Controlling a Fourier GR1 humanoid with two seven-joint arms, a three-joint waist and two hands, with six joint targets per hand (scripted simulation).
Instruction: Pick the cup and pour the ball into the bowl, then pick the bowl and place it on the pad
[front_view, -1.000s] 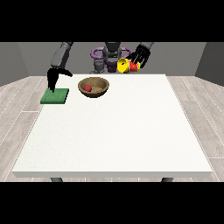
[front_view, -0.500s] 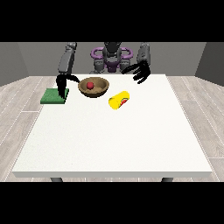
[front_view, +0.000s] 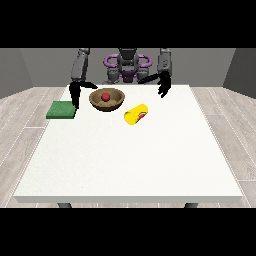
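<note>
A grey-walled room with a pale plank floor surrounds the large white table (front_view: 130, 160). Near the table's far edge stands the brown bowl (front_view: 106, 99), with the red ball (front_view: 105, 96) resting inside it. Just to the view's right of the bowl and a little nearer the camera, the yellow cup (front_view: 136, 114) lies on its side on the table, touched by neither hand. To the view's left of the bowl lies the green pad (front_view: 61, 110). The hand at the view's left (front_view: 75, 93) hangs between pad and bowl, fingers pointing down, holding nothing. The hand at the view's right (front_view: 163, 85) hovers beyond the cup, fingers spread and relaxed, empty.
</note>
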